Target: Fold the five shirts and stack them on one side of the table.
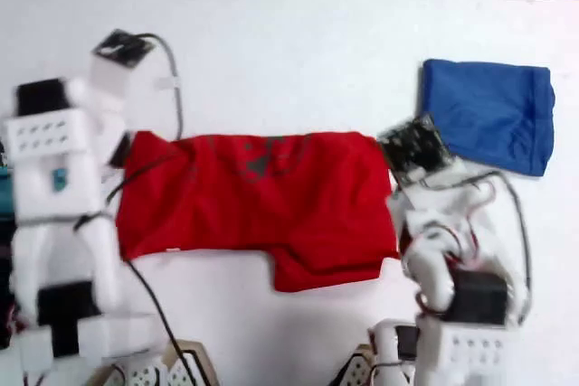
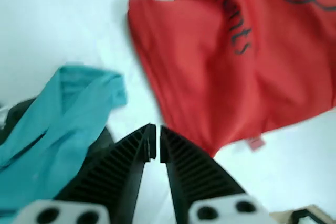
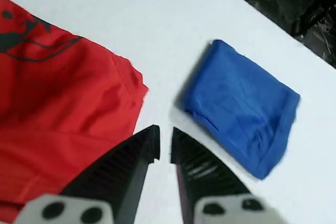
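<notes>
A big white table [image 1: 289,33] holds everything. The red shirt [image 1: 262,205] is the biggest thing on it. It lies flat across the middle, between the two arms, with dark print on its front. The blue shirt [image 1: 488,124] is smaller. It is folded into a neat block on the right side of the table, near the red shirt's corner but not touching it. A teal shirt [image 2: 58,124] lies bunched up by the left arm, close to the red shirt with a bit of bare table between them. The left gripper [image 2: 156,140] hangs over the table by the red shirt's edge, fingers almost together, holding nothing. The right gripper [image 3: 164,142] hangs between the red and blue shirts, with only a thin gap and nothing in it
</notes>
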